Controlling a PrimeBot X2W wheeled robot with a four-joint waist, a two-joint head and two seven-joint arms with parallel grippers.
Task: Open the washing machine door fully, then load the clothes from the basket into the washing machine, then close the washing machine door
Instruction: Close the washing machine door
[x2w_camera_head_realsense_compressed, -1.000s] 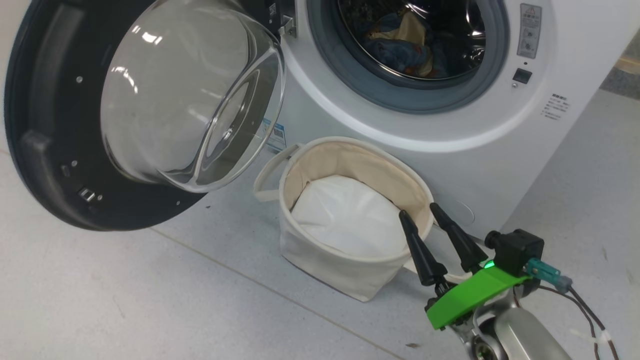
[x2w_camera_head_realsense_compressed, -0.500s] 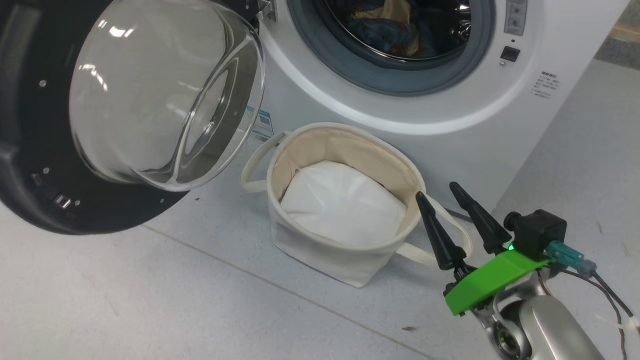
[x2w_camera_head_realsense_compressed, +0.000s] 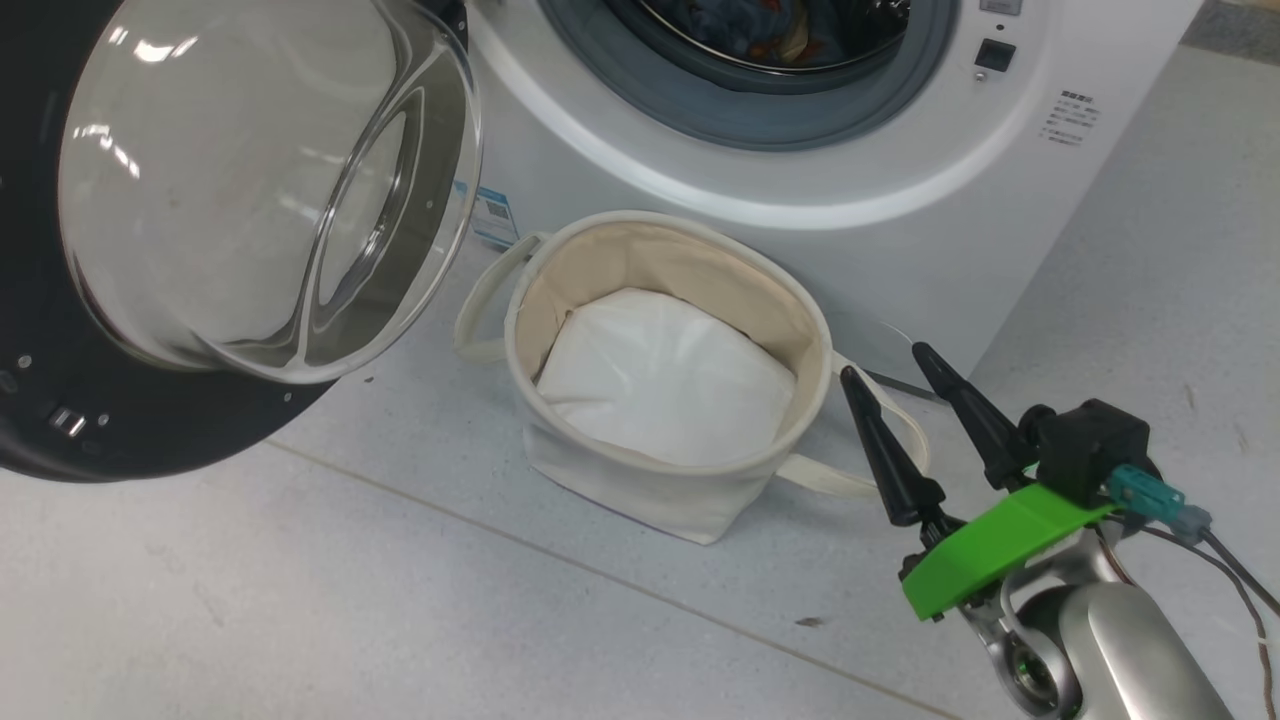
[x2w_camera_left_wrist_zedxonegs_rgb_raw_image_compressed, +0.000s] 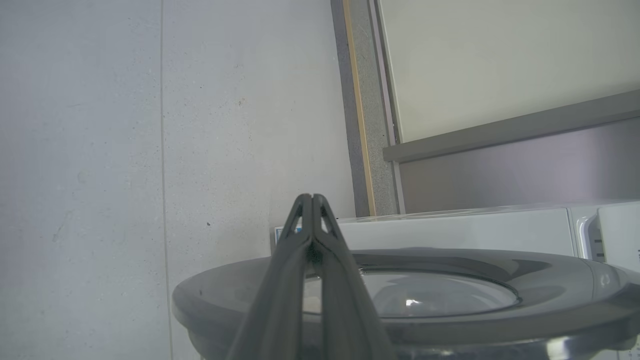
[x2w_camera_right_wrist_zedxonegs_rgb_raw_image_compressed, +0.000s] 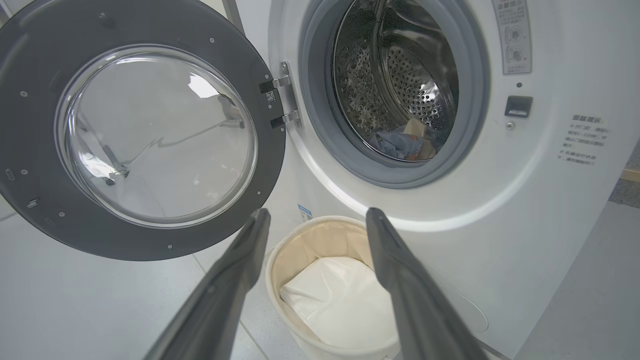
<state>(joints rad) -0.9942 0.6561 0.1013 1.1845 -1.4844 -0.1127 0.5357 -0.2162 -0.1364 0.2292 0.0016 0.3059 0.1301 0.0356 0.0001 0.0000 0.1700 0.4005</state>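
Note:
The washing machine stands with its door swung wide to the left, glass bowl bulging outward. In the steel drum lie the clothes, blue and cream, also visible as the clothes at the head view's top edge. The off-white basket sits on the floor below the opening and holds a plain white pad. My right gripper is open and empty, just right of the basket's rim. In the right wrist view the right gripper points at the basket. My left gripper is shut and empty, over the door's edge.
Pale grey tiled floor spreads in front of and to the left of the basket. A looped basket handle lies near my right fingers. A wall and skirting run beside the machine.
The head camera has moved, shifting the whole picture up and left. My open right gripper has drawn away from over the basket's rim to its right side.

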